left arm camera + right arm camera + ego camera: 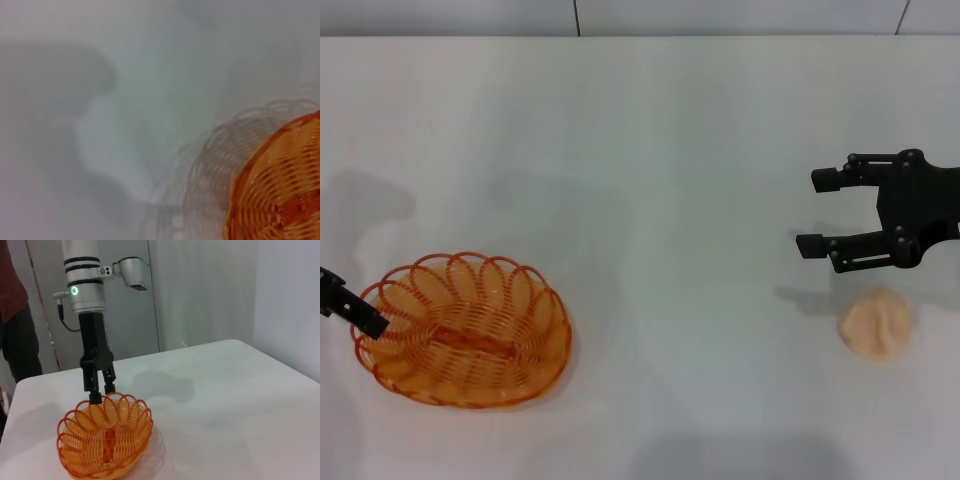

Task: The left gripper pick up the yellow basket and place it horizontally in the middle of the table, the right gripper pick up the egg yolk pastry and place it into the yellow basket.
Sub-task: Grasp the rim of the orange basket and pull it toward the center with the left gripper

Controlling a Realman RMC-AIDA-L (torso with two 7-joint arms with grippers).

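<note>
The yellow basket [465, 330] sits on the white table [650, 150] at the front left. It also shows in the right wrist view [106, 440] and the left wrist view [280, 190]. My left gripper [375, 325] comes in from the left edge, and its open fingers are at the basket's left rim. In the right wrist view the left gripper [101, 395] hangs from its silver arm over that rim. The egg yolk pastry [875, 322] lies at the front right. My right gripper [812, 212] is open and empty, just behind the pastry.
The table's far edge meets a grey wall [720, 15]. In the right wrist view a person in dark clothes [17, 330] stands beyond the table's left side, beside the left arm's silver column [85, 285].
</note>
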